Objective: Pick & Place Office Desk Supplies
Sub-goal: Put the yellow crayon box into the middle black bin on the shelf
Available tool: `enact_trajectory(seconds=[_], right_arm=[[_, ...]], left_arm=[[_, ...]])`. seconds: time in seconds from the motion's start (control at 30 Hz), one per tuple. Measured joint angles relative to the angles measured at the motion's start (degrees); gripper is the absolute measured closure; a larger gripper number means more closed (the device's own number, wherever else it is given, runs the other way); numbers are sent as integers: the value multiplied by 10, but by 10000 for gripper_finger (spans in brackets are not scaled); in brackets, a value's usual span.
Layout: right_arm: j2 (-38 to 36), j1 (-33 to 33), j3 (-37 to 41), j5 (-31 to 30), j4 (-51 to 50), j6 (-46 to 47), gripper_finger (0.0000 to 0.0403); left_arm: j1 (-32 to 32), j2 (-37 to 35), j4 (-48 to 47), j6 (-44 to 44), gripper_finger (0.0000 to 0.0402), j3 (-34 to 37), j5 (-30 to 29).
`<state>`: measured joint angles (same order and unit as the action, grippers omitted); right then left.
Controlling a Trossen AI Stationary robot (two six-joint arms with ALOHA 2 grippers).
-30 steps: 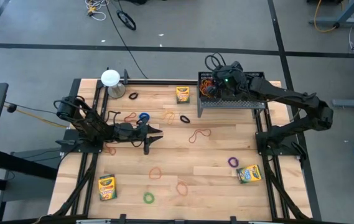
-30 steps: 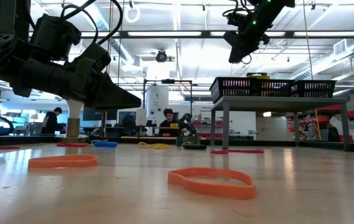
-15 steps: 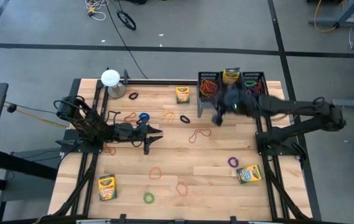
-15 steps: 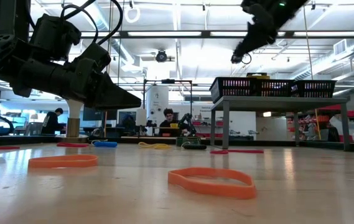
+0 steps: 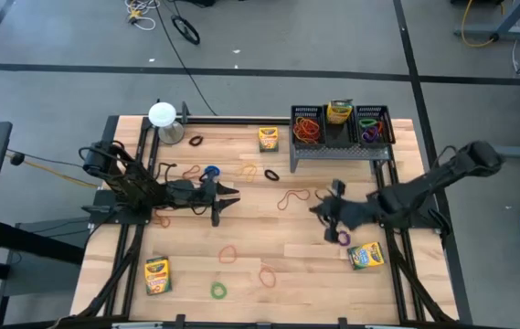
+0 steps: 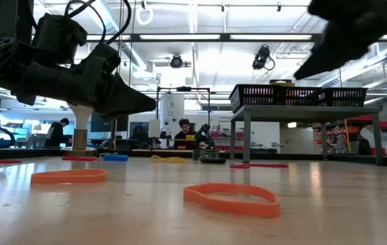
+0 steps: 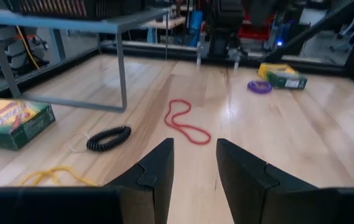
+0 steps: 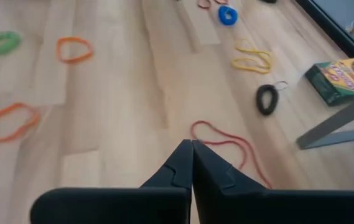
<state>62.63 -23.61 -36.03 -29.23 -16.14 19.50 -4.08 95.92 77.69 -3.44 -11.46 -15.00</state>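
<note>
Centrally, a red rubber-band loop (image 5: pixel 292 196) was seen lying on the table (image 5: pixel 314 265), right of frame centre, just left of the right gripper (image 5: pixel 320 208), whose fingers were pressed together, empty. Only the right wrist view showed that closure. The left gripper (image 5: pixel 230 196), left of centre, was held apart over bare wood.

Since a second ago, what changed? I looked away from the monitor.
The right gripper left the mesh rack and swung down over the table's middle beside the red band; its fingers closed empty. The left gripper stayed put, fingers parted.
</note>
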Motion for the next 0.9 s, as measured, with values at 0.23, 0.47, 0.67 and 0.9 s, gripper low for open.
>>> enact_trajectory(seconds=[0.23, 0.47, 0.67, 0.9], right_arm=[[0, -91, 35, -61, 39, 42, 396], [0, -116, 57, -63, 60, 43, 393], [0, -116, 84, -63, 106, 40, 393], [0, -116, 106, -64, 130, 37, 392]], left_arm=[[0, 0, 7, -25, 271, -2, -1], [0, 0, 6, -118, 271, -30, -1], [4, 0, 2, -102, 271, -67, -70], [23, 0, -23, -156, 275, -115, -103]])
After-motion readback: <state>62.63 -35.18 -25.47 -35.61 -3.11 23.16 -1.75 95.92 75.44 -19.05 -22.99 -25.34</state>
